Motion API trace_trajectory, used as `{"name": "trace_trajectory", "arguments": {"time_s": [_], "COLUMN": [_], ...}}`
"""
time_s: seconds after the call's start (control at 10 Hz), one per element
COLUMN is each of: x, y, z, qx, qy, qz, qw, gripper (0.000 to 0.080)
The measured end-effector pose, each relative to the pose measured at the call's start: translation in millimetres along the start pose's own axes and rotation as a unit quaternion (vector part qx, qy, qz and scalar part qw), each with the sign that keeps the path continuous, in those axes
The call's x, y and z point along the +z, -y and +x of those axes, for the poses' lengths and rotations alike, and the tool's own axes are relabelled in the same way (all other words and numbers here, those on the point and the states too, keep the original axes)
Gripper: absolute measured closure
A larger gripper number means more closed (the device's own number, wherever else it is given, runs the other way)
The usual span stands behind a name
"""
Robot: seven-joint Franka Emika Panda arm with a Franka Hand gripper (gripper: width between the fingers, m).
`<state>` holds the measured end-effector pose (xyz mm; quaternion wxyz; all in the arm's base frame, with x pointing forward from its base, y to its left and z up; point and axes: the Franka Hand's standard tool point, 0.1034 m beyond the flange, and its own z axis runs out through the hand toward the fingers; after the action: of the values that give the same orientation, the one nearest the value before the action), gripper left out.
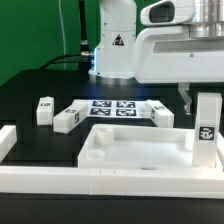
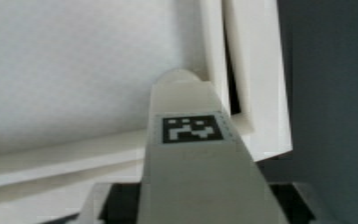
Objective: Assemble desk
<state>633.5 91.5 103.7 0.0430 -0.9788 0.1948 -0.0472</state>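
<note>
While one leg (image 1: pixel 207 130) is pinched in the hand (image 1: pixel 200 98), its long axis is held upright, directly beneath the hand, at the exterior view's right corner of the tabletop (image 1: pixel 140 150); rim contact cannot be confirmed.

The marker board (image 1: pixel 110 107) is seen lying flat on the black table (image 1: pixel 25 100), its square tags turned up. Nearer the camera than the marker board, a long white front rail (image 1: pixel 90 182) is laid across the table. To the exterior view's left of the marker board, a short side rail (image 1: pixel 7 140) is set. Behind the marker board, a green backdrop (image 1: pixel 30 35) is seen.
</note>
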Motion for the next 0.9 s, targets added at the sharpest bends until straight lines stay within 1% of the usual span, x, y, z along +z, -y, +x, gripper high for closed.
{"name": "trace_trajectory", "arguments": {"time_s": [0.1, 0.2, 0.4, 0.5, 0.7, 0.8, 0.9], "x": [0.2, 0.0, -0.4, -0.7, -1.4, -1.3, -1.1], "y": [-0.4, -4.8, -13.2, -18.2, -26.4, -27.5, -24.2], "z": [0.0, 1.6, 4.6, 6.3, 9.1, 9.6, 7.3], "qx": [0.034, 0.060, 0.109, 0.134, 0.182, 0.182, 0.180], "qy": [-0.002, -0.003, -0.002, 0.000, -0.004, -0.005, -0.002], "qz": [-0.001, -0.006, -0.011, -0.012, -0.023, -0.024, -0.026], "qw": [0.999, 0.998, 0.994, 0.991, 0.983, 0.983, 0.983], "gripper": [0.0504, 0.0504, 0.0499, 0.0499, 0.0499, 0.0498, 0.0498]}}
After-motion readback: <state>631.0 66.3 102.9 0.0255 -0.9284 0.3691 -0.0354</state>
